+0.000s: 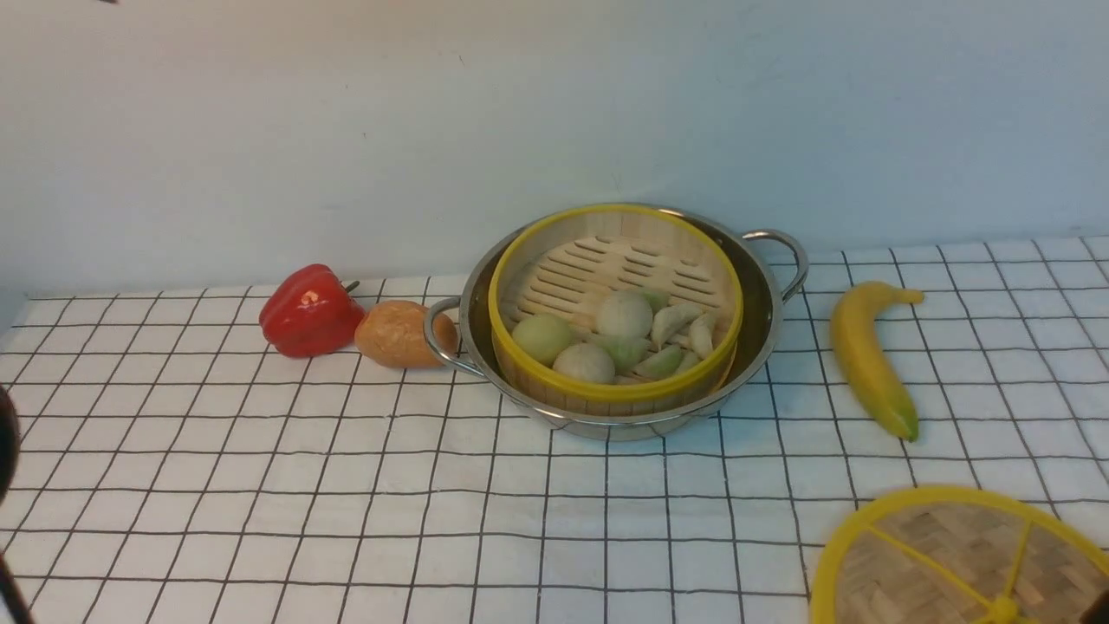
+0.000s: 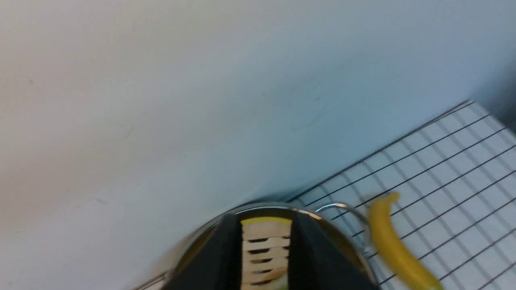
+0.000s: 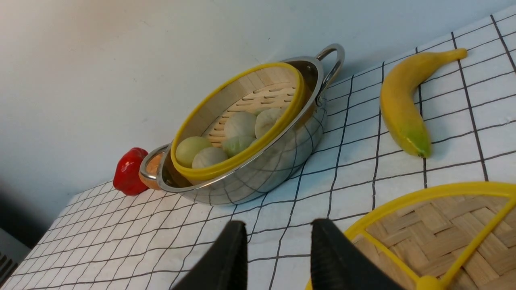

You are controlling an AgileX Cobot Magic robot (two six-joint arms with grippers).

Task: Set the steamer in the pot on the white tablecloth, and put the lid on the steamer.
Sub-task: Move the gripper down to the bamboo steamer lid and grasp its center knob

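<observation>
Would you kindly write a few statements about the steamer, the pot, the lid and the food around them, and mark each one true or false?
1. The steamer sits inside the pot. True.
2. The lid covers the steamer. False: the lid lies on the tablecloth at the front right, and the steamer is uncovered.
3. The banana lies on the robot's right of the pot. True.
4. The red pepper touches the banana. False: the pepper is left of the pot, beside a potato, and the banana is on the other side.
5. The right gripper holds the lid. False: its jaws stand apart and empty near the lid's rim.
</observation>
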